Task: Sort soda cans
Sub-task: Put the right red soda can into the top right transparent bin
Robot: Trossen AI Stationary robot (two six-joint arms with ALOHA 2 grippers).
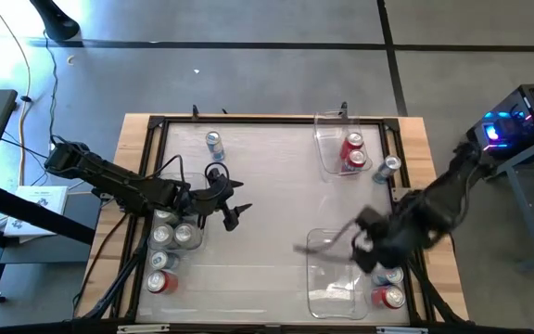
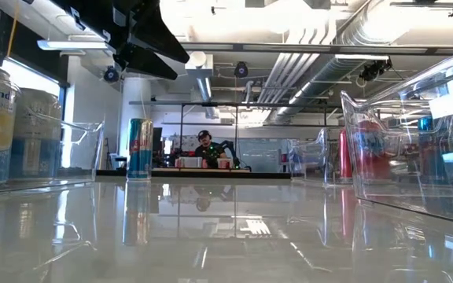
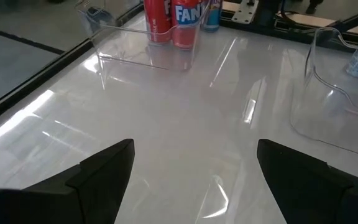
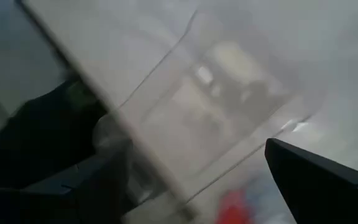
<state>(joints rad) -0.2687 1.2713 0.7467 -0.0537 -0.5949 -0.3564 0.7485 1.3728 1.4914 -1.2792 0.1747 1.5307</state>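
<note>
My left gripper (image 1: 233, 211) (image 3: 194, 180) hangs open over the table's middle left, with nothing between its fingers. It also shows at the top of the low view (image 2: 144, 39). Beside it, silver cans (image 1: 176, 232) stand in the left clear bin, with a blue can (image 1: 162, 262) and a red can (image 1: 162, 283) nearer. A blue can (image 1: 214, 144) (image 2: 140, 148) stands alone at the far left. Two red cans (image 1: 354, 152) (image 3: 173, 22) stand in the far right bin. My right gripper (image 1: 355, 243) (image 4: 185, 180) is open over the near right bin (image 1: 327, 278), which is empty.
One more can (image 1: 389, 167) stands outside the far right bin (image 1: 327, 153), by the table's right frame. A raised dark frame (image 1: 156, 125) runs around the table. The near right bin's clear wall (image 4: 166, 99) crosses the right wrist view. Bare tabletop (image 1: 267, 186) lies between the bins.
</note>
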